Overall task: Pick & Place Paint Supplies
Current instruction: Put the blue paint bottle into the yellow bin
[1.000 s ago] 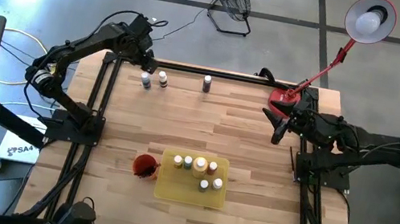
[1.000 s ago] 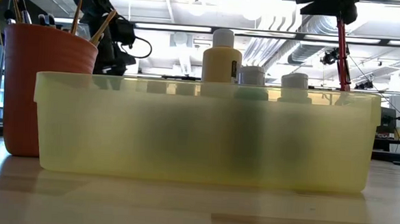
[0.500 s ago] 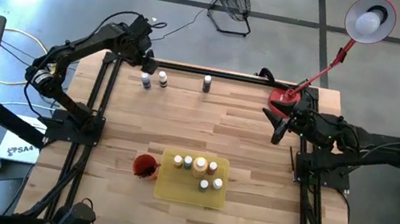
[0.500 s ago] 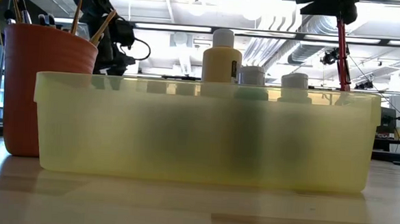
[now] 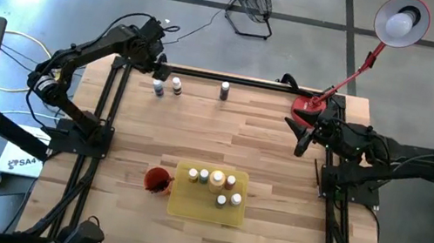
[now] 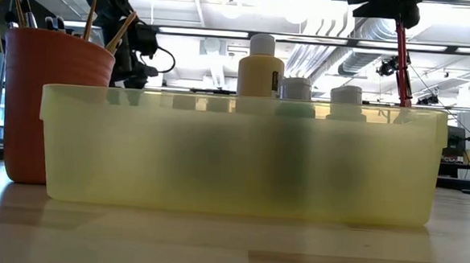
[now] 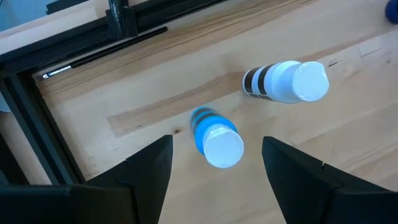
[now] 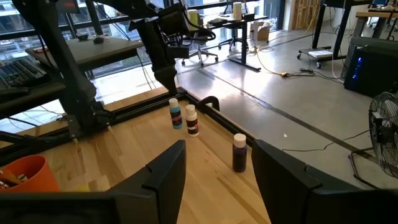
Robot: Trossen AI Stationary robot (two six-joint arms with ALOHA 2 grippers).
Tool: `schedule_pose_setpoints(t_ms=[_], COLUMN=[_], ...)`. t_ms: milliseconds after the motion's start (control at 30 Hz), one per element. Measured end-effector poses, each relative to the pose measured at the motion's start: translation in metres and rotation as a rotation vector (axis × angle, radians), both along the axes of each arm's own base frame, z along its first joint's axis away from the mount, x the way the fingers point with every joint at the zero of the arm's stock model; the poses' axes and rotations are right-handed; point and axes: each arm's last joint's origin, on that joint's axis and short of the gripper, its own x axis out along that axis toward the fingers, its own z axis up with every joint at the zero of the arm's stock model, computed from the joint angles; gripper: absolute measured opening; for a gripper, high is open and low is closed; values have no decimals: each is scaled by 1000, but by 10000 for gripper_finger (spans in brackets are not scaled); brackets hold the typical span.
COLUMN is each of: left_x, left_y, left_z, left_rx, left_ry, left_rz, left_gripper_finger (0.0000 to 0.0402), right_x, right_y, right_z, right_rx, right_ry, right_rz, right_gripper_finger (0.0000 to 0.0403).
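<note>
My left gripper [image 5: 159, 71] hovers open near the table's far left corner. In the left wrist view [image 7: 219, 182] its fingers stand on either side of a blue-labelled paint bottle [image 7: 215, 137] with a white cap, above it and not touching. A black-and-white striped bottle [image 7: 284, 82] stands upright beside that one [image 5: 176, 85]. A dark bottle [image 5: 225, 90] stands farther right along the far edge. Several more bottles, one of them a larger yellowish one [image 6: 260, 66], stand in the yellow tray [image 5: 185, 208]. My right gripper [image 5: 301, 142] waits open at the table's right side.
A red cup [image 5: 157, 179] holding brushes stands left of the tray, near the table's near edge. A red desk lamp's base [image 5: 306, 106] sits at the far right corner. Black frame rails [image 7: 74, 59] run along the table's edges. Bare wood lies between the far bottles and the tray.
</note>
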Motion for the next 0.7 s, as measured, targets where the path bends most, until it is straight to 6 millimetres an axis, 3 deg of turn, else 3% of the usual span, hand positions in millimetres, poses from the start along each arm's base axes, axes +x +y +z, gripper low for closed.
schedule_pose_setpoints(t_ms=[400, 700], left_x=[13, 14], left_y=[-14, -11], left_z=[-27, -29], left_rx=[-16, 51], left_ry=[21, 56], left_rz=[-66, -43], left_gripper_finger=[244, 244], right_x=[0, 0], right_y=[0, 0], right_z=[0, 0], right_rx=[0, 0], right_ry=[0, 0], right_rz=[0, 0], right_gripper_finger=[174, 174])
